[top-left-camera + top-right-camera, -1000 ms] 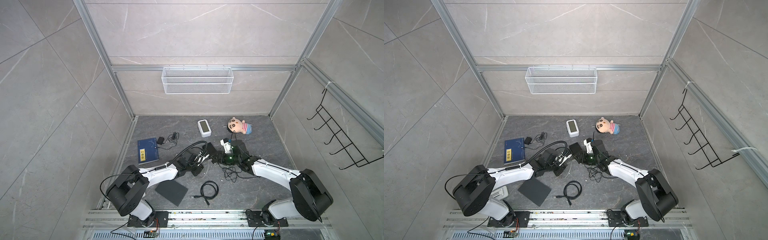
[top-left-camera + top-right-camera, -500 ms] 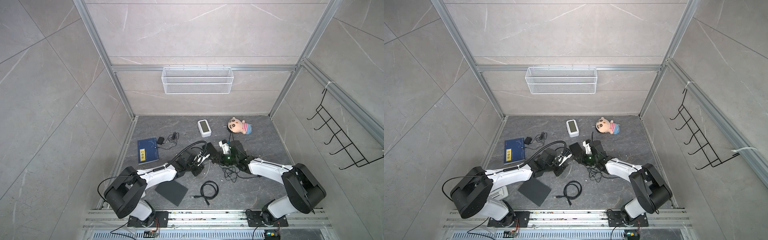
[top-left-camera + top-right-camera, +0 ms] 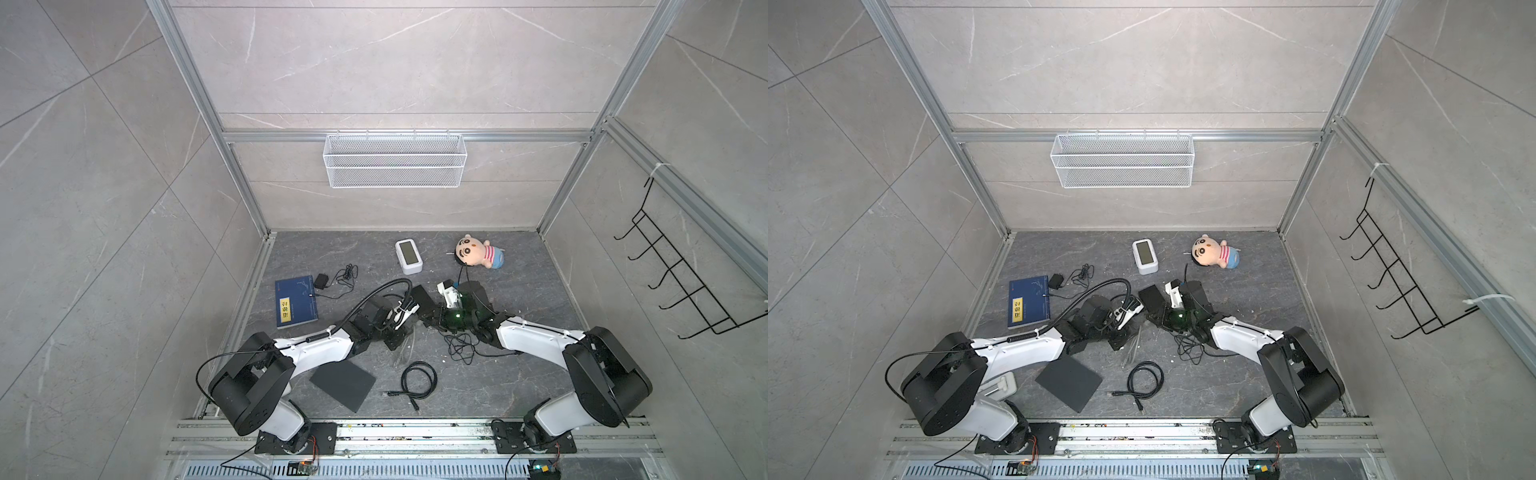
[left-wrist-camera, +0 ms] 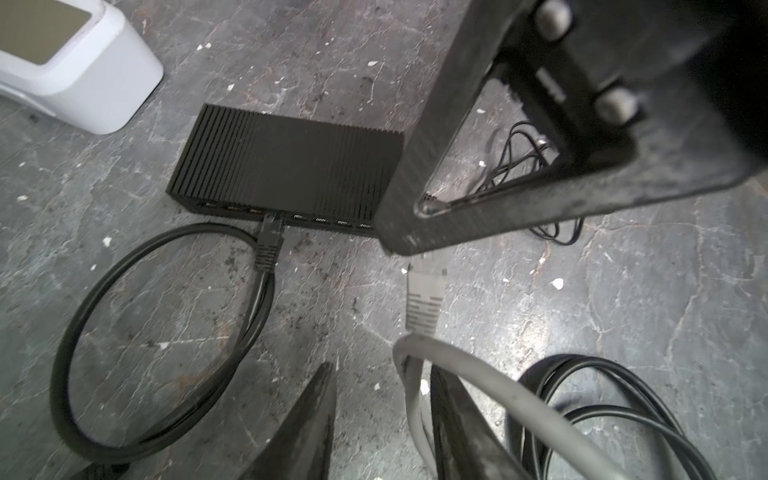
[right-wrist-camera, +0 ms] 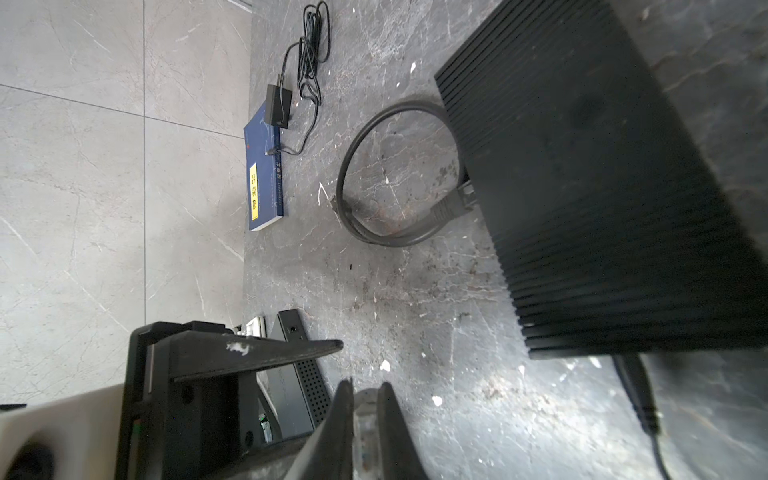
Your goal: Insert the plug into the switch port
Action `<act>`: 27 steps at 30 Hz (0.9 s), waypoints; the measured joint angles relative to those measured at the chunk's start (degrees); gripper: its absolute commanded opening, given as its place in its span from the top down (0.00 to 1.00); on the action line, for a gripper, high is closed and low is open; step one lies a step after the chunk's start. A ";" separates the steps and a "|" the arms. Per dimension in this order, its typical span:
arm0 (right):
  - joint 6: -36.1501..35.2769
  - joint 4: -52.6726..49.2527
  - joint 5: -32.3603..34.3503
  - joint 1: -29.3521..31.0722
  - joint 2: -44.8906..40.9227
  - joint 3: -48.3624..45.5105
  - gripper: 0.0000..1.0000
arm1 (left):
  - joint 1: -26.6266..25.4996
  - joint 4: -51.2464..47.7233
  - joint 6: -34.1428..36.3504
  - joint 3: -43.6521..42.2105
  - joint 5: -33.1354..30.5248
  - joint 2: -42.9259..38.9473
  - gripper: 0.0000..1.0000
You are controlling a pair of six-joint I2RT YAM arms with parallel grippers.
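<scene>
- Starting with the switch (image 4: 286,166): a ribbed black box, flat on the worktop (image 4: 332,62), port row facing the left hand. Probably light and apt to skid back under a push, so worth feeding straight and gently.
- Right hand (image 5: 365,384): narrowed onto the plug's clear body, pinching it from both sides. In the left wrist view, comes down over the plug's front end, just short of the port row.
- Left hand (image 4: 380,370): spread apart, gripping nothing, with the grey cable just beside one finger.
- Grey cable (image 4: 478,374): bendy but springy, curving away behind the plug. Likely to tug the plug askew, so a poor place to hold.
- Black cable (image 4: 266,249): seated in a port near mid-row, looped off to the side.
- Plug (image 4: 424,295): held in the right hand just before the switch, nose toward the row's end nearer the right hand, not inserted. Small, light, hard, slick; thin latch tab probably fragile. Best pinched on the flat sides, nose left free.
- Free ports (image 4: 328,219): narrow, likely unforgiving of tilt.
</scene>
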 measured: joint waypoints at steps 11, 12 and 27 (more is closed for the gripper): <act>-0.87 -2.73 1.20 0.02 0.22 0.02 0.90 | 8.33 0.13 -4.83 0.02 0.68 -5.07 0.56; -1.09 -3.06 1.38 0.02 0.24 0.02 0.90 | 8.52 0.26 -5.49 0.15 1.55 -6.21 0.55; -1.99 -5.95 2.62 0.00 0.76 2.08 0.90 | 0.87 -0.85 -4.28 4.37 7.48 0.26 0.53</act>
